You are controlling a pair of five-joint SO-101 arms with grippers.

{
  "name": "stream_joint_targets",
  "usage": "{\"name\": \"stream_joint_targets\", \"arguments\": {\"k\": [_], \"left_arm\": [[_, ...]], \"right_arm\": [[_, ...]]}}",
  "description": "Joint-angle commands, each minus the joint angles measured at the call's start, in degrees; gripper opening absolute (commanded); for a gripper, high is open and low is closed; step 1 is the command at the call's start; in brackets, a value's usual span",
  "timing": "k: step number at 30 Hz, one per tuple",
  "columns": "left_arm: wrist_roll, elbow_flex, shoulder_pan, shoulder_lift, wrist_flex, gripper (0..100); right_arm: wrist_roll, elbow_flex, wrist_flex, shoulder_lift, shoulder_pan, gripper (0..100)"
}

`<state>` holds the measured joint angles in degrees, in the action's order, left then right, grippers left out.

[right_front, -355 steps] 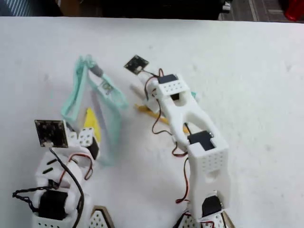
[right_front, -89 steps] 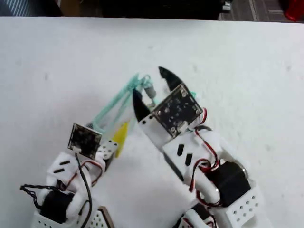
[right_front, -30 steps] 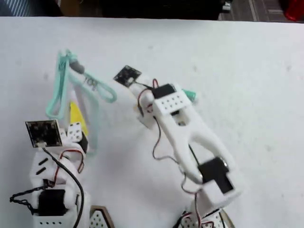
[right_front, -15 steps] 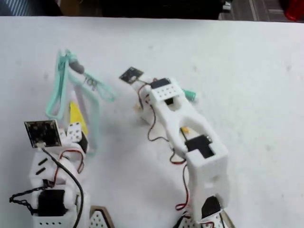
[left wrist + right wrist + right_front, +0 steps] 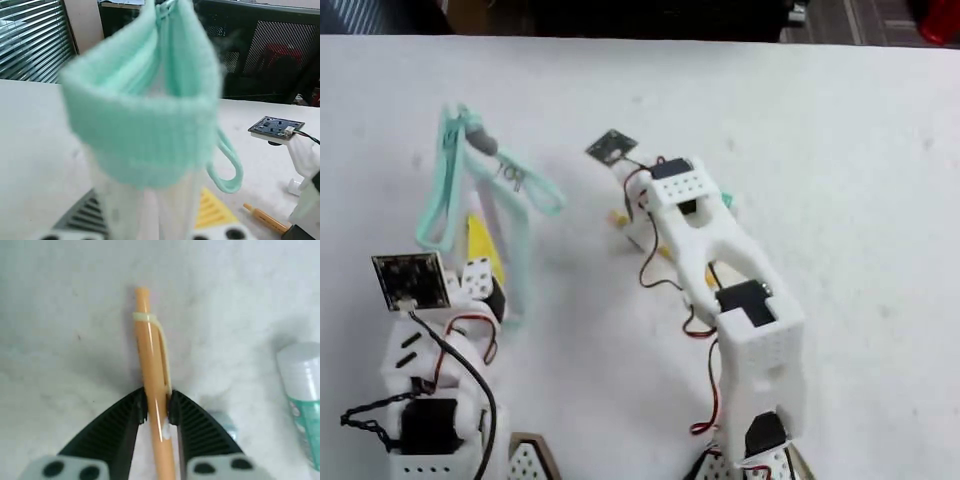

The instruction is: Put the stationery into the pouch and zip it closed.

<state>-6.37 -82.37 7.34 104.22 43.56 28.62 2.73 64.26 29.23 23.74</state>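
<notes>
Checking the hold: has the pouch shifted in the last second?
No. In the high view the pouch stays put, its top corner equally near the table's far edge.

Right arm point(image 5: 720, 250) stretched forward, right gripper point(image 5: 156, 407) clamped — left gripper point(image 5: 485, 255) clamped too, near its base.

Pouch: pouch point(image 5: 470, 190), clear-sided with mint-green trim, upright and a short way from the pen, mouth gaping.
Pen: orange pen point(image 5: 152, 385) with pale clip, on the table, pinched in the right gripper point(image 5: 156, 407).
Tube: white-and-green tube point(image 5: 302, 390), near the pen.
</notes>
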Motion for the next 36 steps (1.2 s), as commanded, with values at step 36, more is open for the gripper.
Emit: {"name": "stream_joint_targets", "arguments": {"k": [36], "left_arm": [[-0.4, -0.7, -14.9, 0.6, -1.8, 2]], "right_arm": [[-3.4, 6.5, 6.3, -8.6, -1.5, 1.7]]}}
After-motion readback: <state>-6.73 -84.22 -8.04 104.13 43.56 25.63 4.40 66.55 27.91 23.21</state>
